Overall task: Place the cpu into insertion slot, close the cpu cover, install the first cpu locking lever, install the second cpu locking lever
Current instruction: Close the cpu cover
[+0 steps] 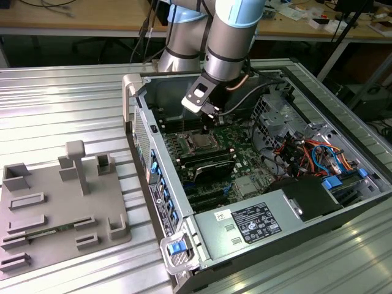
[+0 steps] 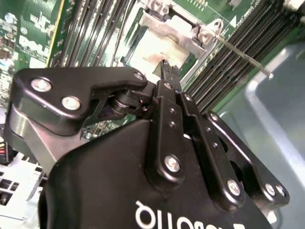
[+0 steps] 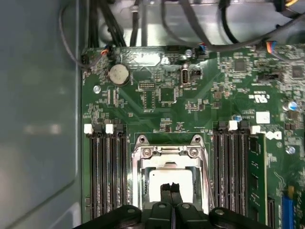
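The tool [image 3: 170, 187], fingers pressed together, is poised just above the cpu [image 3: 158, 178], seated in the insertion slot [image 3: 141, 182].

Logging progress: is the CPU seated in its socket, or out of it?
In. The flat silver-grey square cpu lies inside the silver-framed insertion slot, directly beneath the shut fingertips of the black gripper.

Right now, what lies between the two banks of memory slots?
In the first wrist view, the insertion slot lies there, the cpu in it, with the gripper over the cpu.
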Tool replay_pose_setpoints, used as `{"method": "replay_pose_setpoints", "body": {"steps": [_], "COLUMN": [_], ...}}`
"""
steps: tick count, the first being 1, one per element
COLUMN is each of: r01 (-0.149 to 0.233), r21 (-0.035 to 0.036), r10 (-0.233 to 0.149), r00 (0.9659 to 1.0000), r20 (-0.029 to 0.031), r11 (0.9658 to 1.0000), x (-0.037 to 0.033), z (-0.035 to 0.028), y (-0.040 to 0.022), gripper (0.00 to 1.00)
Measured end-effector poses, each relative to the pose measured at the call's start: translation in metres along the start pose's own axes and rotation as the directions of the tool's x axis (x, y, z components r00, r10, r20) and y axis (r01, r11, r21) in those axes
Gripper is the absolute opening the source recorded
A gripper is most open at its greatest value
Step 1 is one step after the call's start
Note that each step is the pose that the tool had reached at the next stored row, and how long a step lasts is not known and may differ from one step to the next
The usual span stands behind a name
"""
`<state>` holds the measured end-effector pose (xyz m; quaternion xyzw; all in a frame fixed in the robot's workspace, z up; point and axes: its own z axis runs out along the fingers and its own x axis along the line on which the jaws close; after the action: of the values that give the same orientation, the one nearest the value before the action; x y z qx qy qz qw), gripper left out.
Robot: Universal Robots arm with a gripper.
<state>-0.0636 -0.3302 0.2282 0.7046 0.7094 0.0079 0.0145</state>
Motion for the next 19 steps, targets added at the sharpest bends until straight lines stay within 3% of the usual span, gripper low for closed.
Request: {"method": "replay_pose_setpoints", "body": {"steps": [6,8,14,19], "r01": [0.004,0.004,0.005,0.005], "r21": [-0.0001,-0.0002,0.0002,0.0002], "r10": [-0.004,-0.004,-0.005,-0.005], "r00": [1.0,1.0,1.0,1.0], "r20": [-0.0003,-0.0003,0.0002,0.0032], "r11": [1.0,1.0,1.0,1.0], "x": [0.0002,0.0003,0.0004,0.0005], "z": [0.003,0.0045,0.0199,0.0184], "y": [-0.0203,-0.0234,-0.026,-0.026], "gripper": [0.11,0.11,0.11,0.11]}}
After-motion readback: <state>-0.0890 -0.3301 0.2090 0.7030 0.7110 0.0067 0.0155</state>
